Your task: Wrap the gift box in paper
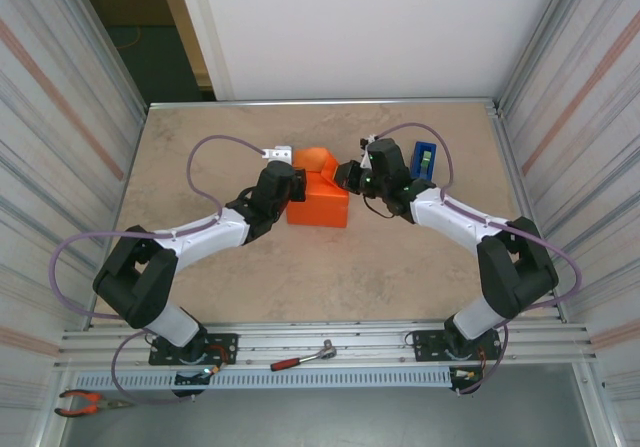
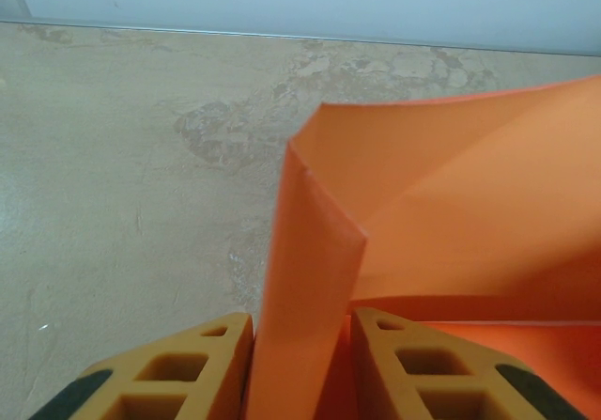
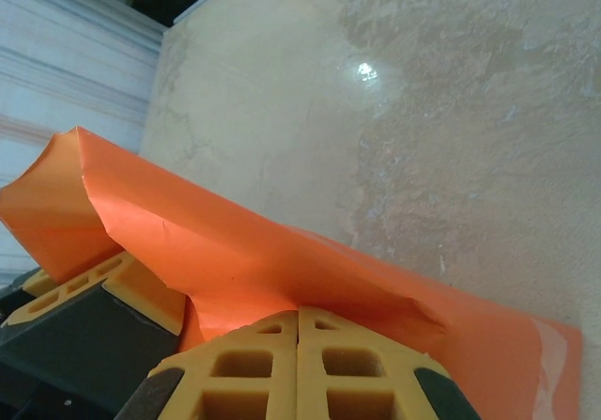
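Most of the wrapping is looking done: the paper (image 1: 318,205) is sitting as a boxy parcel at upper middle of the overhead frame, gift box presumably inside. One end flap is standing loose, waiting for folding. Left claw (image 2: 299,318), part open, is gripping a folded band; right claw (image 3: 299,313), fully closed, is touching the paper. Nothing legible is showing.

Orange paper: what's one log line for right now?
paper: folded up | left gripper: flap between fingers | right gripper: shut, against paper
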Controlling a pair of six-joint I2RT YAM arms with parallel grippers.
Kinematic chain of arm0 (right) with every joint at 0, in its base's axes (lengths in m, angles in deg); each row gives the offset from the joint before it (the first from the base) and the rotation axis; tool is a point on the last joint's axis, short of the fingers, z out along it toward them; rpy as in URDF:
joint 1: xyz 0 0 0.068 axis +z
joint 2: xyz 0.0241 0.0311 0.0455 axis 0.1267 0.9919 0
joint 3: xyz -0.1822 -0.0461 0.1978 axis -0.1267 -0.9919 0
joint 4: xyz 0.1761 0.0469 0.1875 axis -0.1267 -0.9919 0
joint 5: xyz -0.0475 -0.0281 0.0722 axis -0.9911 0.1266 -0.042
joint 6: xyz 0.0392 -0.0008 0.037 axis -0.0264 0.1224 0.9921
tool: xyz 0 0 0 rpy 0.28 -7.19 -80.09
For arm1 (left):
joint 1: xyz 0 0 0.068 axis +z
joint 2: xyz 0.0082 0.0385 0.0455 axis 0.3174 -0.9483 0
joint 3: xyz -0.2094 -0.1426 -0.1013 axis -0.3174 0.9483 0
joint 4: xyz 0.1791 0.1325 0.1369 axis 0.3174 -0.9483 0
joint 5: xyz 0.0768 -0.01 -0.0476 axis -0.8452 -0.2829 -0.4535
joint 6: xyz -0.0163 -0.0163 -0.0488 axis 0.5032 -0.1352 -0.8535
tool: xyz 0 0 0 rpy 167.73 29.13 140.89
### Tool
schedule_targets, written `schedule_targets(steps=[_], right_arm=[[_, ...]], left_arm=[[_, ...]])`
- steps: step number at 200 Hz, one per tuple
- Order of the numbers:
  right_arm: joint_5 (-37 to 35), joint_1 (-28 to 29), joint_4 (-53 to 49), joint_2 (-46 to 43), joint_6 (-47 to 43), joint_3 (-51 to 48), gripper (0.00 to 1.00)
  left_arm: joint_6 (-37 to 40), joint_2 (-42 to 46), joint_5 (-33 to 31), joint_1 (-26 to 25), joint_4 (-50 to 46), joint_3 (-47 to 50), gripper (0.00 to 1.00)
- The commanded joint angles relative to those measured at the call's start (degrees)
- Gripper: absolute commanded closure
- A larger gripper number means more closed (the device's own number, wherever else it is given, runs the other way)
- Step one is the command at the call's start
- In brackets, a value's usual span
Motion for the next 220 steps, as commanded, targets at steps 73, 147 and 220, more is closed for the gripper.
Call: schedule_targets(steps=[73,147,220], right_arm=[[-7.2,9.0,-17.5,4.5,-22.5,5.8,1.0],[-4.7,10.2,-15.7,5.2,-25.8,6.6,1.0],[12.0,-1.0,-1.1,-7.1,-10.0,0.8,1.0]], left_arm=[[0.5,-1.0,-0.3,-0.5,-3.1,-0.8,0.67],[0.3,-1.0,-0.3,-0.5,-3.7,-0.9,0.67],[0.2,-1.1,-0.3,-0.5,-3.7,-0.9,0.67]])
